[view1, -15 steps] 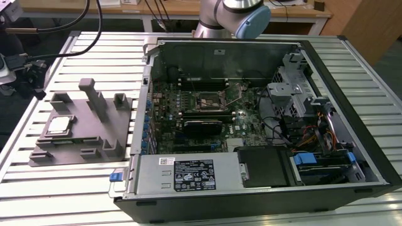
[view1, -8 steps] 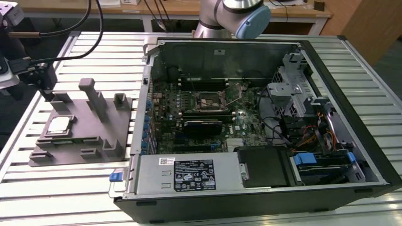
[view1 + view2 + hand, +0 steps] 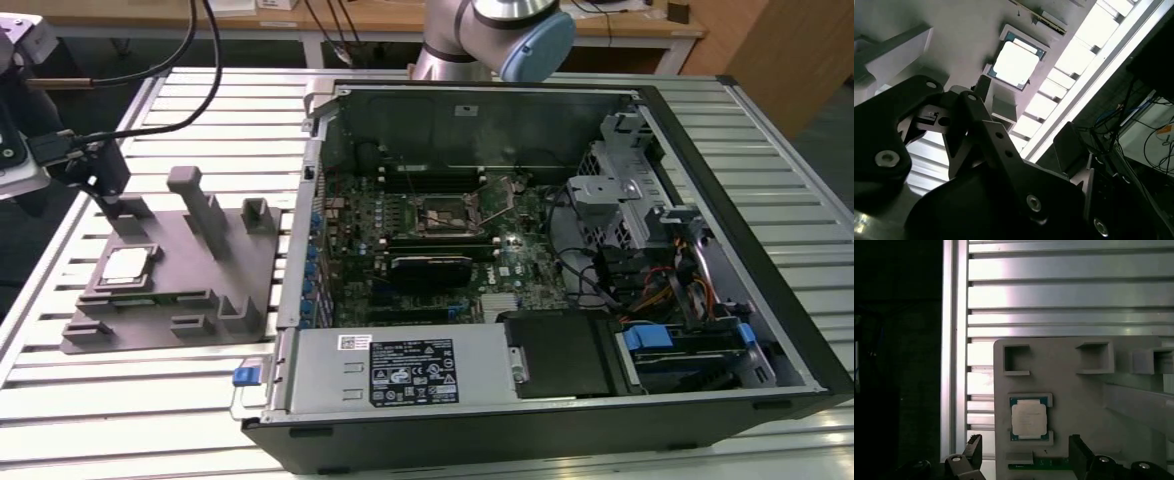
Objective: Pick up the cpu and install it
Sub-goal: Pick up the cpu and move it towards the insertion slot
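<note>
A: Logging item one: where was the cpu [image 3: 1029,419]?
B: Lying flat in a square recess of the grey tray [image 3: 1084,405], on the slatted surface [image 3: 1054,290] beside the computer case [image 3: 481,125].
A: And the claw [image 3: 1025,457]?
B: I noted its fingers [image 3: 974,447] apart, above the tray near the cpu, holding nothing.

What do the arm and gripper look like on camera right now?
The arm is silver-grey metal tubing with a pale blue round cap on its joint. The gripper is black, and its fingers are flat linkage bars pinned with silver screws. In the exterior view, black cables loop down toward the wrist.
</note>
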Motion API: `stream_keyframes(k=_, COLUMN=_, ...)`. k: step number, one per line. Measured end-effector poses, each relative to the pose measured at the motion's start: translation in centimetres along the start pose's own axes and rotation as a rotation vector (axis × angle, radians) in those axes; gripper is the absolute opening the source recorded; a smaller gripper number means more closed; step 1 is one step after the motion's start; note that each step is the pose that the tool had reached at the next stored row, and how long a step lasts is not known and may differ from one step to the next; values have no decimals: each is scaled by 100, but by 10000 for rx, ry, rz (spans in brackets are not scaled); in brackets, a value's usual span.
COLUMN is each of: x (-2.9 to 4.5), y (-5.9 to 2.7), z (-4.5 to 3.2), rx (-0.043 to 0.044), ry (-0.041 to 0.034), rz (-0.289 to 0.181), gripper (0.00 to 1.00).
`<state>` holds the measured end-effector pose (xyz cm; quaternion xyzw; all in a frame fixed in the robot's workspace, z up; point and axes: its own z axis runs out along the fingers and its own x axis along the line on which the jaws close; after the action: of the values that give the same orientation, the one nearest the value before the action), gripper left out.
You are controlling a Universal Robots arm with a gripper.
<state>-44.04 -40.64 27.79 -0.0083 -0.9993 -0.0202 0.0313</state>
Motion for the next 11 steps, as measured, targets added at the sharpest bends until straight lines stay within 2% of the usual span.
stream_keyframes(k=11, x=-3, y=-2, z=60, rx=-3, ry=1, rz=1, gripper=78)
